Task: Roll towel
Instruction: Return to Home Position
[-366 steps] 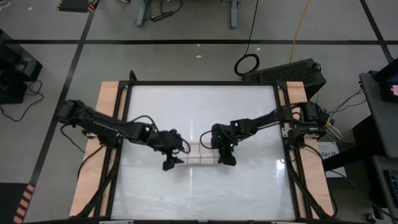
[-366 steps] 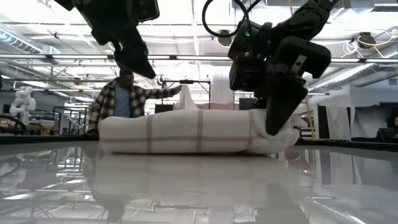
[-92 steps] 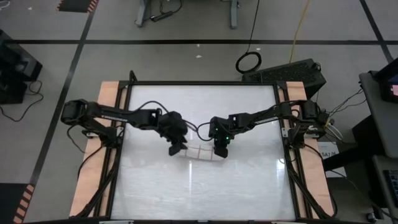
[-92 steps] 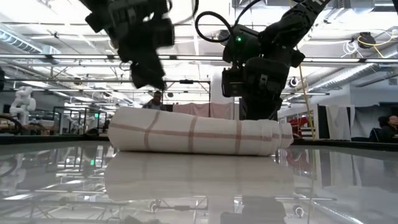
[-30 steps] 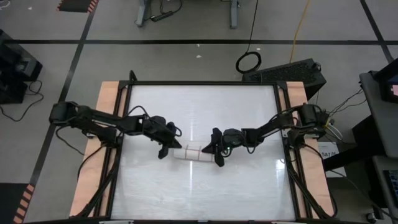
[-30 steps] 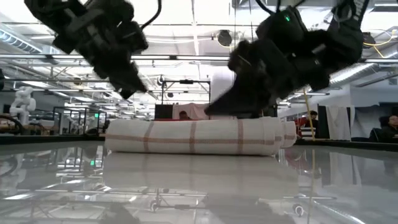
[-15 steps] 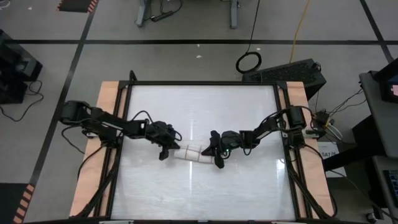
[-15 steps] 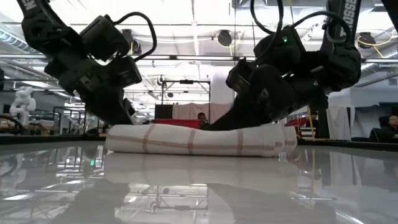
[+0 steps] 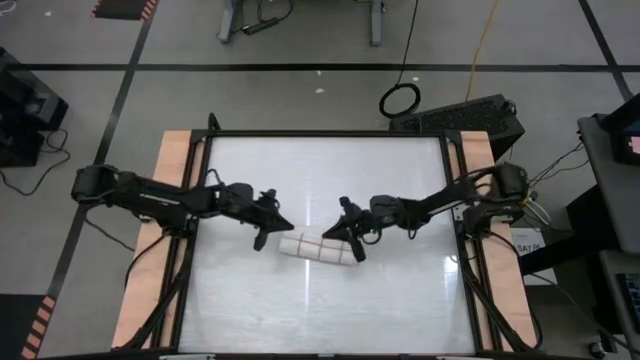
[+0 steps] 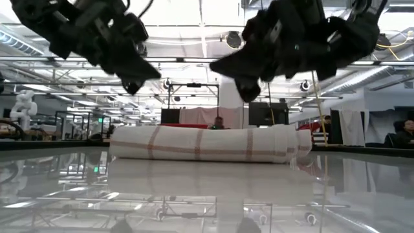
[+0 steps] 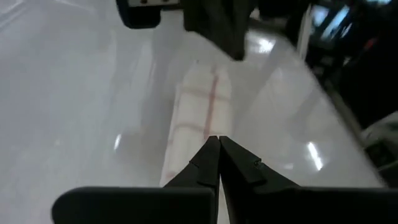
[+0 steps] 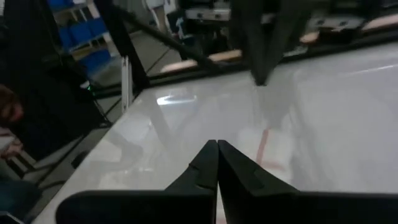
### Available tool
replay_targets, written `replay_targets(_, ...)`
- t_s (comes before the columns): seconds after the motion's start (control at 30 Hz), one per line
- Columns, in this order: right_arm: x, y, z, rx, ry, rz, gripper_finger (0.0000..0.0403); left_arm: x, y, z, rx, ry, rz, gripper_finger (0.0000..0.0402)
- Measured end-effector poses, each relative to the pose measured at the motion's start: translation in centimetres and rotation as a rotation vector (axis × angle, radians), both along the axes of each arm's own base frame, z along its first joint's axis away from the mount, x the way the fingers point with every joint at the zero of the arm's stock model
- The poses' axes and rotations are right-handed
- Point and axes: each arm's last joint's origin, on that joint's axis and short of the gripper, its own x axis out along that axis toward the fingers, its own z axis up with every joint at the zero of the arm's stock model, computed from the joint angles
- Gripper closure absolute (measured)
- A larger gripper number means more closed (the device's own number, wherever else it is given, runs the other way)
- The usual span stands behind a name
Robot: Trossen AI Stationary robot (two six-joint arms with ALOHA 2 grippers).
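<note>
The left gripper (image 9: 275,228) hangs above the left end of the towel (image 9: 318,248), fingers pressed together and holding nothing; its wrist view shows the closed tips (image 11: 217,142) pointing along the roll (image 11: 202,118). The right gripper (image 9: 335,235) hangs over the towel's right half, its fingers likewise drawn together and empty (image 12: 216,144), with the roll (image 12: 267,146) lying ahead of them. From table height both grippers, left (image 10: 139,77) and right (image 10: 226,68), are clear of the cloth with open air beneath them. The towel (image 10: 200,144) lies rolled into a tight log, its red-brown lines circling it as bands, its right end showing layered folds. It rests near the middle of the glossy white table (image 9: 320,170), slightly slanted, and each arm reaches in toward it from its own side.
</note>
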Motion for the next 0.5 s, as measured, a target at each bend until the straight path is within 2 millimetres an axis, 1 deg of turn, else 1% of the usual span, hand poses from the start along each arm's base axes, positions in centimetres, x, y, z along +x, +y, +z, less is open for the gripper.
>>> replay_targets(0.13,-1.5,-1.0,2.8,-0.008,0.036,-0.034,0.0403,-0.9,0.2,1.5,-0.027,-0.062,0.097,0.0389)
replay_targets(0.23,-3.1,-1.9,4.8,-0.007,0.082,-0.065,0.0403,-1.7,0.4,2.1,0.019,-0.120,0.143,0.0390)
replay_targets(0.4,-5.6,-3.0,7.4,-0.022,0.105,-0.159,0.0403,-2.8,0.5,1.8,0.114,-0.147,0.127,0.0397)
replay_targets(0.5,-6.7,-3.1,8.3,-0.029,0.111,-0.191,0.0403,-3.4,0.4,1.3,0.117,-0.146,0.124,0.0397)
